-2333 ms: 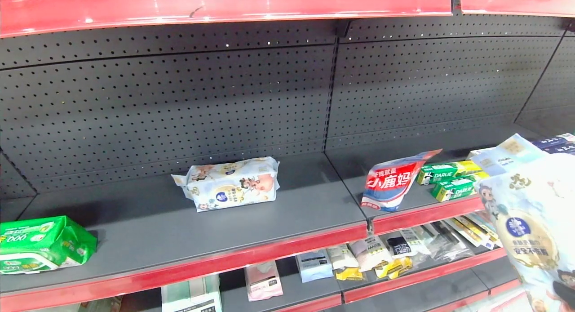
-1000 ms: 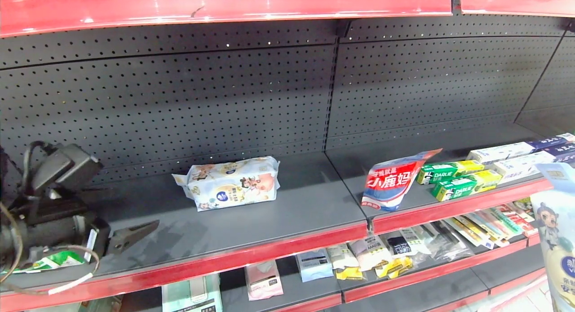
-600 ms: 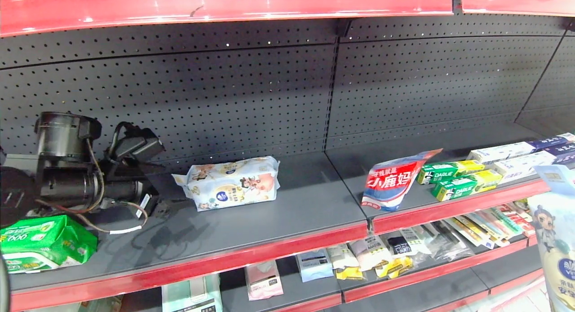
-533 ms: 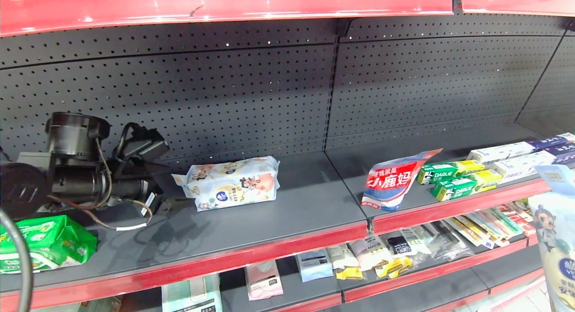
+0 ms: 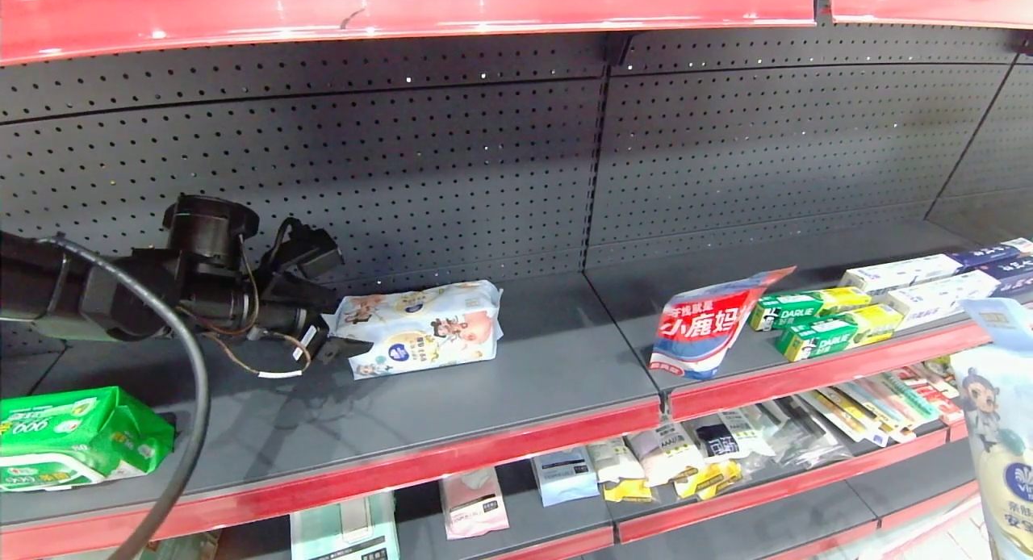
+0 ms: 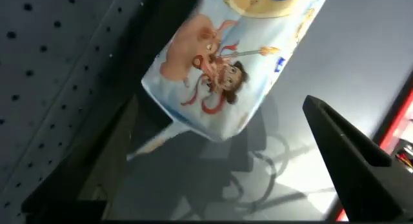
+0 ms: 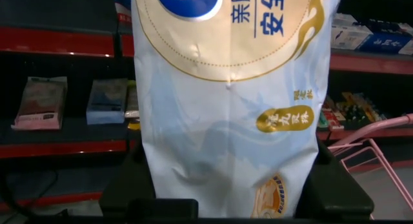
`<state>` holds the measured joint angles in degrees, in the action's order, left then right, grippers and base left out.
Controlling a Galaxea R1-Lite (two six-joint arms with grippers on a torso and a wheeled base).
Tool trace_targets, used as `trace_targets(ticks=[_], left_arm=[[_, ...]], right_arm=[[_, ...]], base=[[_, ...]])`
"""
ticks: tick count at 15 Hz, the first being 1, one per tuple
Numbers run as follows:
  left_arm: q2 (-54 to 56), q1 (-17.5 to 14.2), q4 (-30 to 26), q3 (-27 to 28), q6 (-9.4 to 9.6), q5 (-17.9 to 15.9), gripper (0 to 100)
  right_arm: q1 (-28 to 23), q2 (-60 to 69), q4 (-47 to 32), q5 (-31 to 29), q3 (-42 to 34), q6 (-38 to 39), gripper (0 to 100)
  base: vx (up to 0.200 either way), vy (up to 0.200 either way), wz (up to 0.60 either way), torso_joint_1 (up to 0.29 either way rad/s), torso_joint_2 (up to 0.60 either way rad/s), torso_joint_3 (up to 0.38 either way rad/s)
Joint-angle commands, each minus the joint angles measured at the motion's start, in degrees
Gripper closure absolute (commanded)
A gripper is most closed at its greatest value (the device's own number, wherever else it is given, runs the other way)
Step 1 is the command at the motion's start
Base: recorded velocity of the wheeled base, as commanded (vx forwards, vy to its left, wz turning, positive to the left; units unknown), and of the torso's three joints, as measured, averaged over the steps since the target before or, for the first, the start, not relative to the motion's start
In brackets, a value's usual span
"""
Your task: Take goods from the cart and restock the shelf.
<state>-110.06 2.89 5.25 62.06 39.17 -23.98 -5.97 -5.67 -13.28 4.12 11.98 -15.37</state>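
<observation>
A pale wipes pack (image 5: 420, 328) with cartoon print lies on the grey shelf board (image 5: 524, 374) near the pegboard back. My left gripper (image 5: 347, 344) is at the pack's left end, open. In the left wrist view the end of the wipes pack (image 6: 226, 75) sits between the two dark fingers (image 6: 348, 159) without being clamped. At the far right, a tall pale-blue pouch (image 5: 997, 431) hangs in front of the shelf. My right gripper (image 7: 226, 208) is shut on the bottom of this pouch (image 7: 226, 101).
A green wipes pack (image 5: 77, 439) lies at the shelf's left end. A red and blue pouch (image 5: 710, 322), green toothpaste boxes (image 5: 815, 318) and white boxes (image 5: 920, 277) stand to the right. Small packets (image 5: 670, 459) fill the lower shelf. A pink cart frame (image 7: 381, 159) is below.
My left arm came in from the left and moved right along the shelf until its open gripper reached the wipes pack. The right arm shifted the pouch earlier, then stayed still.
</observation>
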Motion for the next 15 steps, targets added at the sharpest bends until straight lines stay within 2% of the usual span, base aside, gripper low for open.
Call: trace_targets(ticks=[1,4,15], left_arm=[[-2.4,0.6,-2.3,3.9,0.12,-0.6,0],[-2.7,0.5,-4.4,7.1,0.12,-1.4,0],[-2.1,0.5,-4.9,7.2,0.21,-1.6,0]], right_arm=[[0.0,-0.2,0.0,0.0,0.1,-0.1,100],[0.1,-0.2,0.0,-1.4,0.0,-0.1,100],[0.0,-0.2,0.0,-1.6,0.1,-0.1,100]], base=[[0.0,0.0,0.0,0.0,0.0,0.0],[0.0,0.0,0.0,0.0,0.0,0.0],[0.0,0.0,0.0,0.0,0.0,0.0]])
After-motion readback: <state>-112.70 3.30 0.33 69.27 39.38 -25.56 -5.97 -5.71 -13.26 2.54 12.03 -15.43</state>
